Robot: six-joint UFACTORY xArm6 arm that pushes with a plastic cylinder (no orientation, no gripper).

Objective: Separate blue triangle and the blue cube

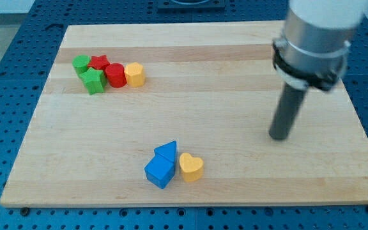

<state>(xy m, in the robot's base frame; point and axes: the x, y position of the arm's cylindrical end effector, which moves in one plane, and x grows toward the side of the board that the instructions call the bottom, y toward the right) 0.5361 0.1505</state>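
My tip (278, 137) rests on the pale wooden tabletop (235, 185), well apart from the pair it must split. From the tip, the blue triangular block (167, 151) and the blue cube-shaped block (159, 172) lie toward the view's left and a little toward the view's bottom. There is no hand on this arm, only a straight dark rod, so nothing is grasped or released.

The two blue blocks touch each other, the triangle on the upper side of the cube, and their contact line runs roughly across the view. A yellow heart-shaped block (191, 167) sits just beside the cube on its right, between the tip and the pair. I judge that the tip must pass around it.
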